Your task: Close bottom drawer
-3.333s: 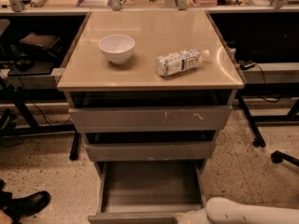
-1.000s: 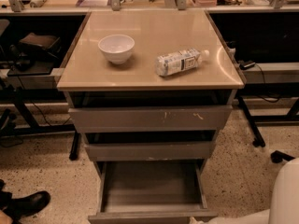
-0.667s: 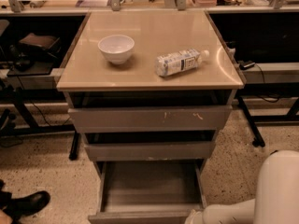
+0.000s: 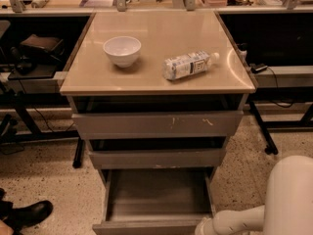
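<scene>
The bottom drawer (image 4: 155, 196) of the beige-topped cabinet (image 4: 156, 53) is pulled far out, showing its deep grey tray. Its front panel (image 4: 146, 227) sits at the frame's lower edge. The middle drawer (image 4: 156, 158) and the scratched top drawer (image 4: 156, 125) each stand out a little. My white arm (image 4: 291, 195) enters from the lower right, and its forearm (image 4: 239, 219) reaches left. The gripper (image 4: 201, 227) is at the drawer's front right corner, cut off by the frame's lower edge.
A white bowl (image 4: 122, 50) and a plastic bottle (image 4: 190, 65) lying on its side rest on the cabinet top. A black shoe (image 4: 27, 213) is on the speckled floor at lower left. Dark desks with metal legs (image 4: 266, 131) flank the cabinet.
My arm has moved down at the lower right, and its forearm is at the drawer's front right corner. The drawer has not moved.
</scene>
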You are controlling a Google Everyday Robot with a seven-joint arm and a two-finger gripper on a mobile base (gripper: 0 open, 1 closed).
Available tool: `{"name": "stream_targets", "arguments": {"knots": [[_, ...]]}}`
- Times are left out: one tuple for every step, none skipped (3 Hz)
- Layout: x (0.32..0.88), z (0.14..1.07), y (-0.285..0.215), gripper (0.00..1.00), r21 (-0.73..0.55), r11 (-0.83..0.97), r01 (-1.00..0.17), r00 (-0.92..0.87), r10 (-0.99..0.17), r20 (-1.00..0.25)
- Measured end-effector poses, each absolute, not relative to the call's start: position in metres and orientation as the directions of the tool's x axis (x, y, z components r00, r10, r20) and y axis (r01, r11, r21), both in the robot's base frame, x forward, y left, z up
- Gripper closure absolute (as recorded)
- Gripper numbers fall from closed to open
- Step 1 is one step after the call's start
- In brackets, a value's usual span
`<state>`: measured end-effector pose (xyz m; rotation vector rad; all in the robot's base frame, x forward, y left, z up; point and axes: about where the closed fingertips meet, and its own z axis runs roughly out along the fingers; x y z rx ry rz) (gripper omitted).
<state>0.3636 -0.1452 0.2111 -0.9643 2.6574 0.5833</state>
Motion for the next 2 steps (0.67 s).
{"name": "stream_targets", "arguments": {"knots": [[0.364,0.211,-0.145,0.0,0.282,0.7,-0.656,-0.748,-0.554,-0.365],[0.34,0.231,-0.16,0.0,0.269,0.72,-0.64,-0.758,-0.531,-0.379]]}}
